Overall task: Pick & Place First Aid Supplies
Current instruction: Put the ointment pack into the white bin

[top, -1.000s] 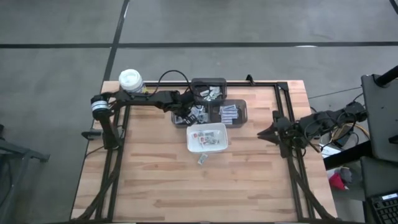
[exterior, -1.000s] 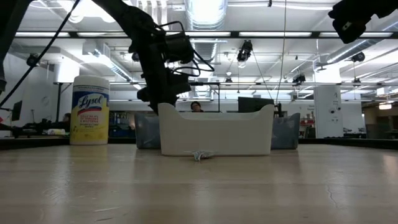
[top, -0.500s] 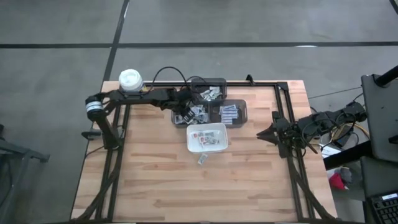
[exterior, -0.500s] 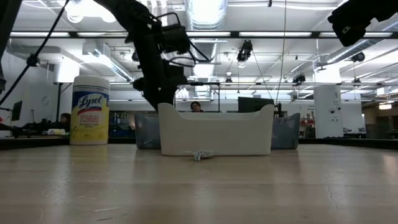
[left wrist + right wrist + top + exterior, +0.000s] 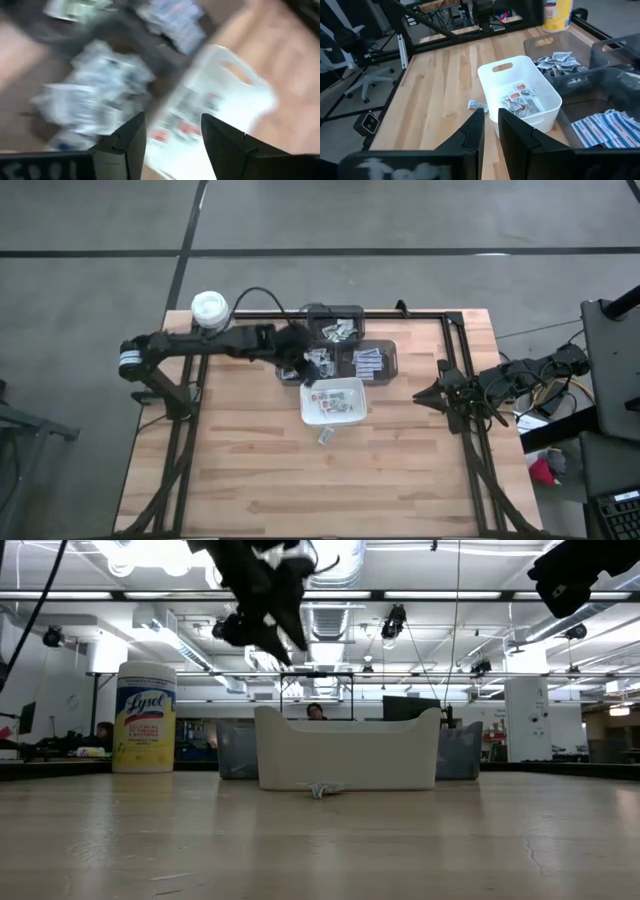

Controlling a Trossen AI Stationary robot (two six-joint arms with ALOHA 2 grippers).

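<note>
1. The packets (image 5: pixel 520 102) looked light, thin and limp, probably slick in their wrappers; I judged a pinch across one flat edge the best hold, since a pile would slide apart.
2. They were small flat rectangles, white and grey with reddish or bluish print; some lay in the white dish (image 5: pixel 333 401) near the desk's middle, more filled the grey bins (image 5: pixel 340 346) toward the far edge, and one stray (image 5: pixel 325 437) lay on the wood just beside the dish.
3. The left gripper (image 5: pixel 303 367) hung above the bin next to the dish's far corner; its fingers (image 5: pixel 125 140) stood apart, with nothing seen between them.
4. The right gripper (image 5: pixel 432 394) waited near the right edge; its fingers (image 5: pixel 472 132) stood narrowly apart, empty.
</note>
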